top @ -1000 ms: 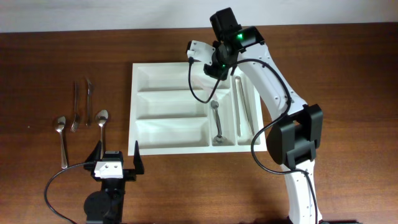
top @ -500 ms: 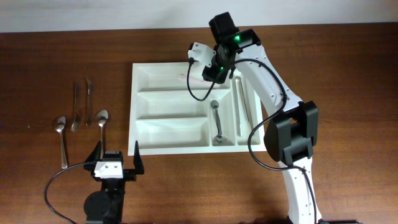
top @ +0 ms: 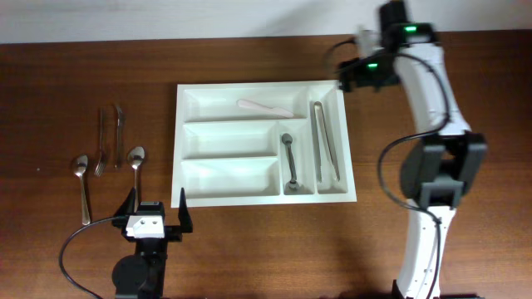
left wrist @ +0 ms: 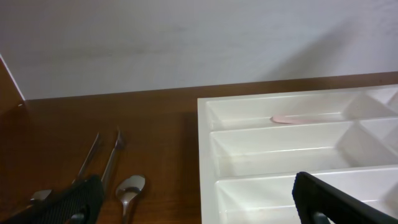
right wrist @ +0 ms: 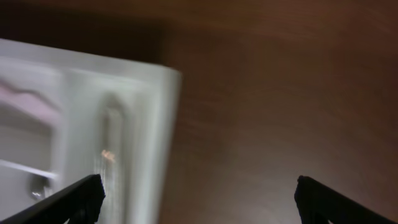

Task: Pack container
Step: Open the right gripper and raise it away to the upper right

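Near edge of the brown wooden desk (top: 50,257): our left gripper (top: 156,208) sits parked, jaws wide and empty. Loose steel cutlery (top: 136,155) waits by the left edge. The big white plastic five-compartment cutlery tray (top: 224,141) is mid-desk, with the pale pink plastic knife (top: 264,107) now in its farthest slot. The right gripper (right wrist: 202,205) has swung to the far right corner, jaws wide, so we reckon that drop's done.

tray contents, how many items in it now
3 in the tray: a pale utensil in the top compartment, a spoon in the short vertical one, tongs in the far-right one. Nothing looks hidden.
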Robot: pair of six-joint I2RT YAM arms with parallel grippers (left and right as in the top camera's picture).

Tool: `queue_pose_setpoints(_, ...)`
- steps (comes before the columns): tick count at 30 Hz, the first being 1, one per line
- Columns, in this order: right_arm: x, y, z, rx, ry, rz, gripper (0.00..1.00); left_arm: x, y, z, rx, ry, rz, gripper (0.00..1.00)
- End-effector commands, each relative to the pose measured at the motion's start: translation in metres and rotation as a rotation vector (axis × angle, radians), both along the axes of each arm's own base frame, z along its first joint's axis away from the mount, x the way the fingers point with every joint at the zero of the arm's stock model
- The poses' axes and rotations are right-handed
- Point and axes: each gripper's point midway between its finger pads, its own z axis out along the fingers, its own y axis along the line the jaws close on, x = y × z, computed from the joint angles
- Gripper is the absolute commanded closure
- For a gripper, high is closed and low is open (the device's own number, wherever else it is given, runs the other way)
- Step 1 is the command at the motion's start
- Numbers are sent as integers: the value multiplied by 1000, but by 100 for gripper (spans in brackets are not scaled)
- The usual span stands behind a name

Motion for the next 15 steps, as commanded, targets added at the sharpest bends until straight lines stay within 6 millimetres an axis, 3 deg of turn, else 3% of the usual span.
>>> queue_pose_setpoints(1, -3, -35, 33, 8, -39, -117, 1, 0, 3, 0, 16, -5, 14, 1)
queue_pose_setpoints(3, -5, -55, 33, 8, -36, -156, 1, 0, 3, 0, 16, -5, 14, 1)
queue_pose_setpoints(7, -6, -76, 33, 7, -36, -196, 1, 0, 3, 0, 16, -5, 14, 1)
queue_pose_setpoints(15, -8, -89, 33, 6, -37, -221, 1, 0, 3, 0, 16, -5, 14, 1)
